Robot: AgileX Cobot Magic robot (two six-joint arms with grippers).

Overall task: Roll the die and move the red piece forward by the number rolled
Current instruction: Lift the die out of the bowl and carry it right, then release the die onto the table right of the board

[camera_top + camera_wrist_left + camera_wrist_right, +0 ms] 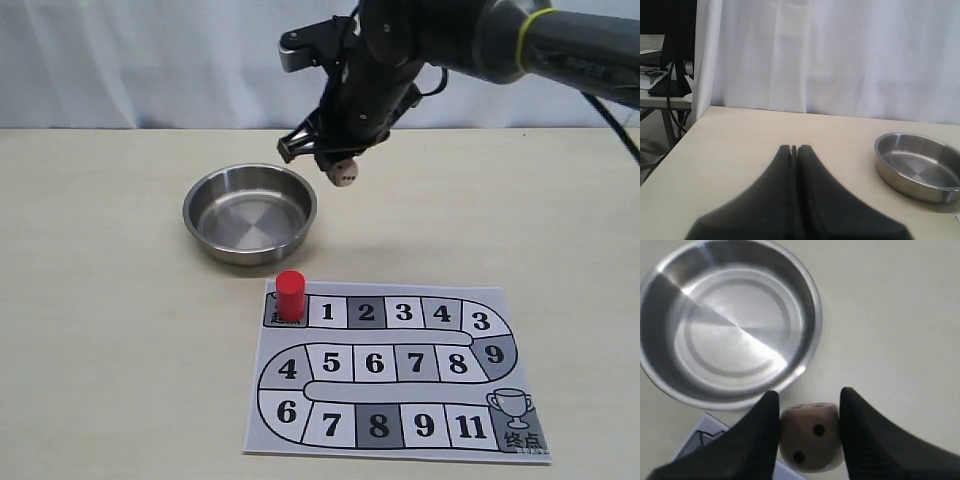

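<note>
Beside the steel bowl hangs the right gripper; the left gripper, apart from it, sits closed, empty. The red piece stands near the bowl. The die, pinched by opposite faces in the right gripper, seems light, hard.

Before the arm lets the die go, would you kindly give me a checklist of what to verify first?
1. Die is held between the right gripper's fingers: ok.
2. Die is over the metal bowl: not ok. Both the exterior and right wrist views show it just outside the rim.
3. Bowl holds nothing that would block the roll: ok.
4. Red piece stands upright on the board's start square: ok.
5. Left gripper is shut and well away from the bowl: ok.
6. Which face of the die will land upward: cannot tell.
</note>
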